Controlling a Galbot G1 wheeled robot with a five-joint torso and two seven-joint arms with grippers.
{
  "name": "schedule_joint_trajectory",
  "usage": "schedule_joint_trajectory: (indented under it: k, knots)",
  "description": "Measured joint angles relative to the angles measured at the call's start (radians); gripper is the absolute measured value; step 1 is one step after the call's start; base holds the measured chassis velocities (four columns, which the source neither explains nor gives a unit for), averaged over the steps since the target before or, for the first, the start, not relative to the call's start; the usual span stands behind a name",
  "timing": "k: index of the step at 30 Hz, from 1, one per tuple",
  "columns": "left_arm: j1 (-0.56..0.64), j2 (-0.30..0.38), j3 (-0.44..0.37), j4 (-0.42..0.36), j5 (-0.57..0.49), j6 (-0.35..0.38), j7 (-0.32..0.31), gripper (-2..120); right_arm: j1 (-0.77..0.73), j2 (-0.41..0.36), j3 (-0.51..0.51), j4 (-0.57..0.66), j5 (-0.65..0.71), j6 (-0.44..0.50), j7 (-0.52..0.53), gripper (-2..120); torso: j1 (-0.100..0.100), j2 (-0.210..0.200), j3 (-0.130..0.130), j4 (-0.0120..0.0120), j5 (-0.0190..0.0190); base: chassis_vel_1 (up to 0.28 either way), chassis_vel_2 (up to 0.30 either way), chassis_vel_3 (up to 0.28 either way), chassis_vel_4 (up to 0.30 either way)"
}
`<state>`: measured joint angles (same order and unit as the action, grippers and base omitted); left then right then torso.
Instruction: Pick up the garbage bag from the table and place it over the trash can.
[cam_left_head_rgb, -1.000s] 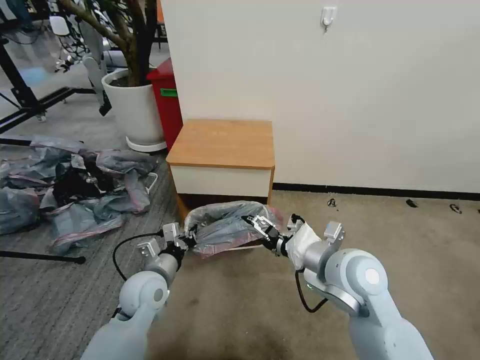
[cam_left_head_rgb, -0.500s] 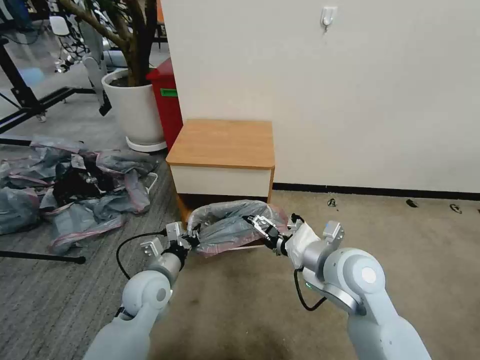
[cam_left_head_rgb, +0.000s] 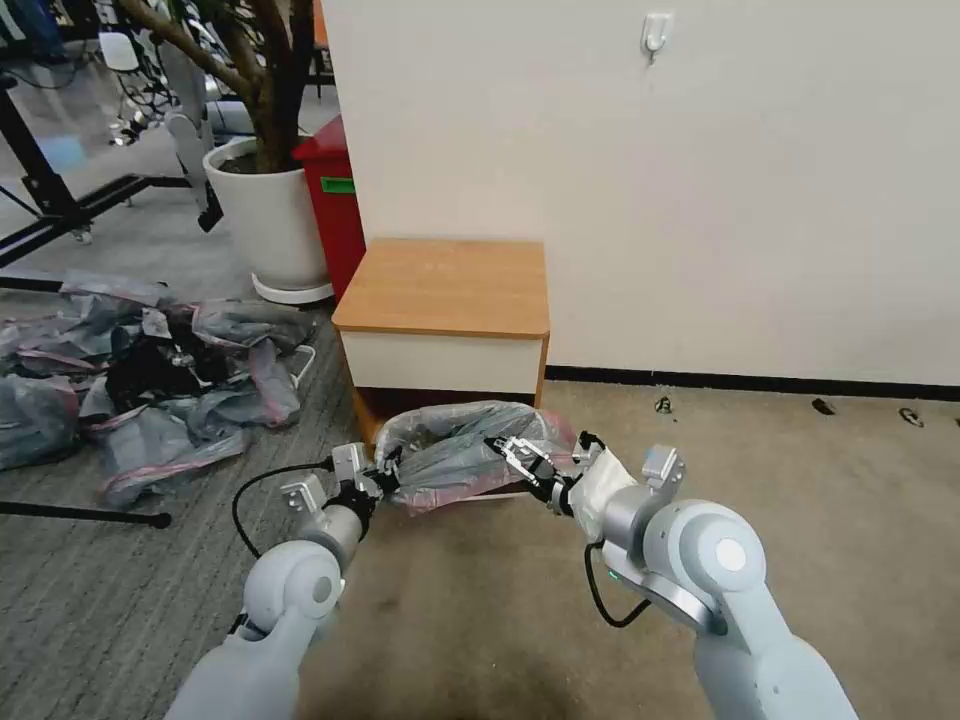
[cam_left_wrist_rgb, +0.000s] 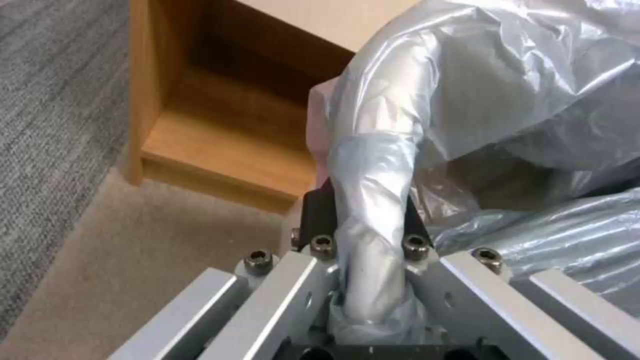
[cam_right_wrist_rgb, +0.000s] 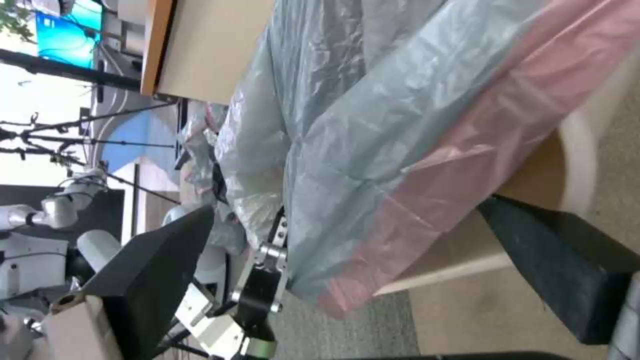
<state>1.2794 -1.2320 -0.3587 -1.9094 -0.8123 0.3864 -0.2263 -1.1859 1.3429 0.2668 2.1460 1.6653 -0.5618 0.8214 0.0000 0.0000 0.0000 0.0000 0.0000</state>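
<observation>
The grey garbage bag (cam_left_head_rgb: 455, 450) with its pink band (cam_right_wrist_rgb: 460, 150) lies draped over the cream trash can (cam_right_wrist_rgb: 453, 262), which stands on the floor right in front of the wooden table (cam_left_head_rgb: 445, 290). My left gripper (cam_left_head_rgb: 385, 478) is at the bag's left side, shut on a twisted fold of plastic (cam_left_wrist_rgb: 370, 225). My right gripper (cam_left_head_rgb: 515, 450) is at the bag's right side, open. Its dark fingers (cam_right_wrist_rgb: 560, 265) are spread wide, with the pink hem hanging between them (cam_right_wrist_rgb: 347, 210). Most of the can is hidden under the bag.
A heap of similar grey-and-pink bags (cam_left_head_rgb: 150, 370) covers the floor to the left, with a black bar (cam_left_head_rgb: 80, 515) in front of it. A white plant pot (cam_left_head_rgb: 270, 220) and a red bin (cam_left_head_rgb: 335, 200) stand behind the table. Bare carpet lies to the right.
My left gripper has edged slightly right toward the can, still holding the bag. The right arm has shifted a little left. The bag stays over the can.
</observation>
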Motion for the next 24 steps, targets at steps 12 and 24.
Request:
schedule_joint_trajectory:
  k: [12,24]
  knots:
    - [0.004,-0.005,0.007,-0.016,-0.018,0.002,-0.018,3,-0.004,0.029,-0.037,-0.034,-0.08,0.061,-0.089,99,0.0,0.0,0.0,0.0,0.0,0.0,0.0,0.0,0.0]
    - [0.009,-0.01,0.007,-0.019,-0.018,0.002,-0.019,3,-0.008,0.033,-0.056,-0.052,-0.142,0.091,-0.14,78,0.0,0.0,0.0,0.0,0.0,0.0,0.0,0.0,0.0]
